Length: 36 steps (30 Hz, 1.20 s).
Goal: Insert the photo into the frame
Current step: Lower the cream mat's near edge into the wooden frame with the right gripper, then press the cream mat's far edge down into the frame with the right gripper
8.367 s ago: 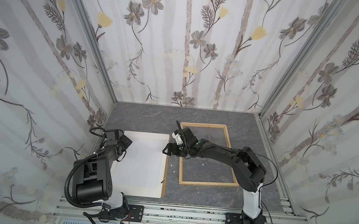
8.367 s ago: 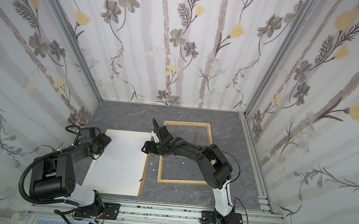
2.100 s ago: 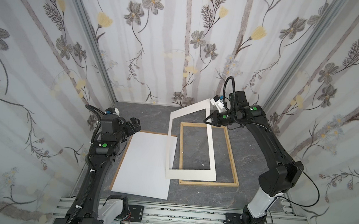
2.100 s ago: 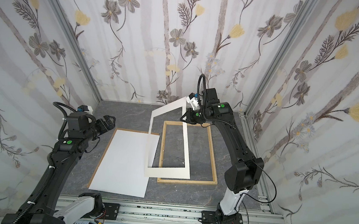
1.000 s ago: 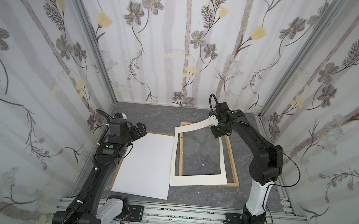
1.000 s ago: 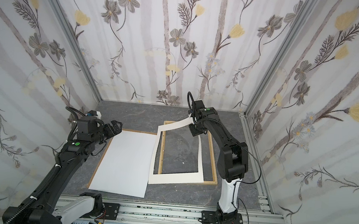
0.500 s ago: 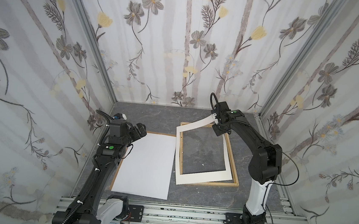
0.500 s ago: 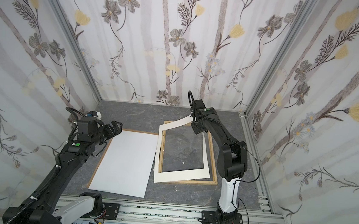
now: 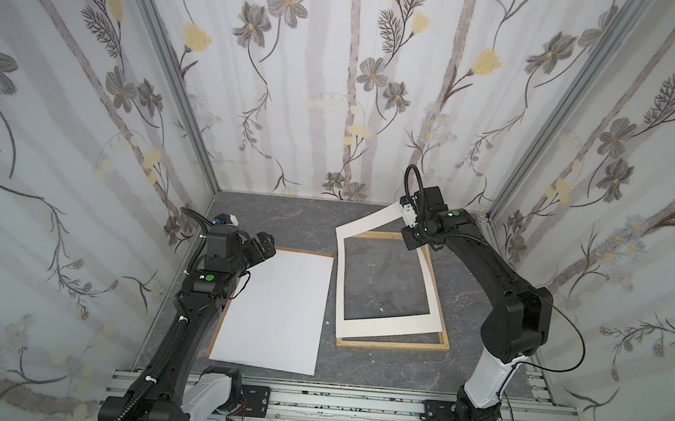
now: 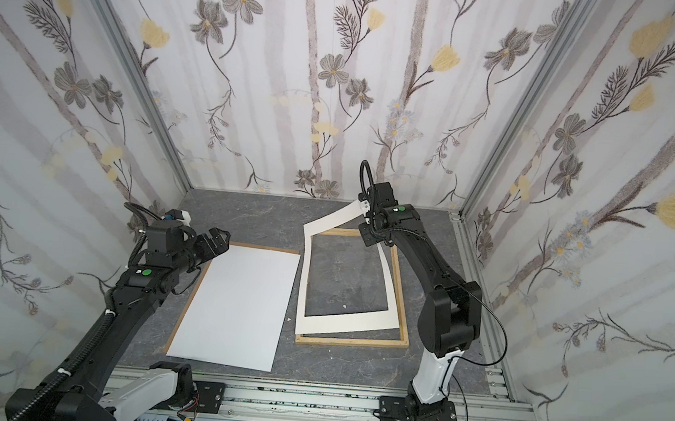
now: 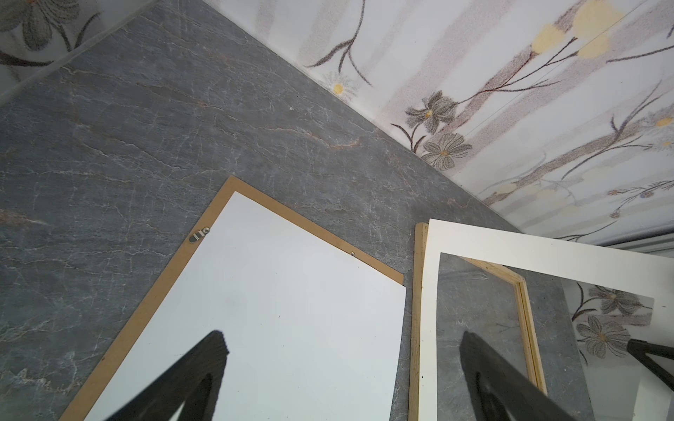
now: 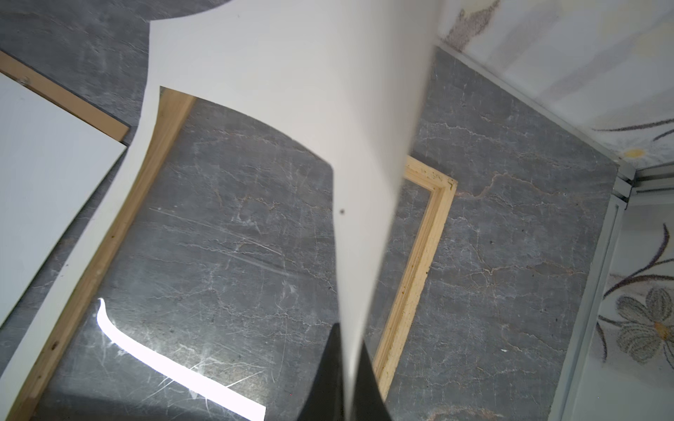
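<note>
The photo [image 9: 277, 310] [image 10: 235, 307] [image 11: 273, 328] lies white side up on a brown backing panel [image 9: 303, 252], left of the frame [image 9: 393, 343] [image 10: 351, 341] [image 12: 419, 262]. My right gripper [image 9: 408, 215] [image 10: 365, 207] [image 12: 347, 326] is shut on the far right corner of a white windowed mat board [image 9: 388, 326] [image 10: 342, 324] [image 12: 291, 73]. That corner is lifted and the board bends; its near end rests on the frame. My left gripper [image 9: 259, 246] [image 10: 216, 238] [image 11: 343, 335] hovers open and empty over the photo's far left corner.
The frame's pane reflects light in the right wrist view. Small metal clips [image 11: 199, 235] sit on the backing panel's edge [image 11: 164, 291]. Flowered walls close in the back and both sides, and a metal rail [image 9: 352, 404] runs along the front.
The right gripper has carried the mat board to the right, so its near end now lies on the frame instead of over the photo. The left arm has risen.
</note>
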{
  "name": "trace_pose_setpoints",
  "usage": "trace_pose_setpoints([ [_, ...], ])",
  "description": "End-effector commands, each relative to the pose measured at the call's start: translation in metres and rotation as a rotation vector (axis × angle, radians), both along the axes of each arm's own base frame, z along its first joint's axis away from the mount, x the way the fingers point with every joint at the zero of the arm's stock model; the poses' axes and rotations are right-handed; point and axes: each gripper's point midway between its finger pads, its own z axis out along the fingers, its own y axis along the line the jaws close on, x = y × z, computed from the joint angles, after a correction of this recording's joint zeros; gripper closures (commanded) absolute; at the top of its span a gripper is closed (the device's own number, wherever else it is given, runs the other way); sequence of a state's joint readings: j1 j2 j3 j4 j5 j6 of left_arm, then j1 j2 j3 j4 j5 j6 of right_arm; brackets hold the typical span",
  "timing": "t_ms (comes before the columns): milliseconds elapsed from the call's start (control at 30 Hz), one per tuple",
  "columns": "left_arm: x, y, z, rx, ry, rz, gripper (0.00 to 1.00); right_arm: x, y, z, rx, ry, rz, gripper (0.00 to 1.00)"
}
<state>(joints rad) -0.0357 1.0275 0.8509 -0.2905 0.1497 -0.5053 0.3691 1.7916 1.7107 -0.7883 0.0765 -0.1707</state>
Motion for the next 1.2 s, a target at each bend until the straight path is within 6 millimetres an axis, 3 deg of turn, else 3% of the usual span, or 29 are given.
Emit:
trace_pose_setpoints([
  [0, 0.004, 0.001, 0.003, -0.004, -0.02, 0.011, 0.0, -0.001, 0.006, 0.012, 0.036, -0.042, 0.04, 1.0],
  [333, 0.004, 0.0, 0.005, -0.012, -0.027, 0.01, 0.0, 0.001, -0.001, -0.019, -0.044, 0.016, 0.036, 1.0],
  [600, 0.002, 0.002, 0.005, -0.004, -0.024, 0.014, 0.0, 0.003, -0.022, -0.05, -0.216, 0.077, 0.04, 1.0],
  [800, 0.003, 0.002, 0.003, -0.003, -0.021, 0.014, 0.0, 0.008, -0.036, -0.056, -0.303, 0.068, 0.027, 1.0],
  [967, 0.003, 0.002, 0.001, -0.004, -0.015, 0.015, 0.0, 0.009, -0.03, -0.045, -0.27, 0.035, 0.046, 1.0],
  [1167, 0.005, 0.001, 0.001, -0.009, -0.019, 0.014, 0.0, 0.01, -0.039, -0.043, -0.315, 0.019, 0.041, 1.0],
])
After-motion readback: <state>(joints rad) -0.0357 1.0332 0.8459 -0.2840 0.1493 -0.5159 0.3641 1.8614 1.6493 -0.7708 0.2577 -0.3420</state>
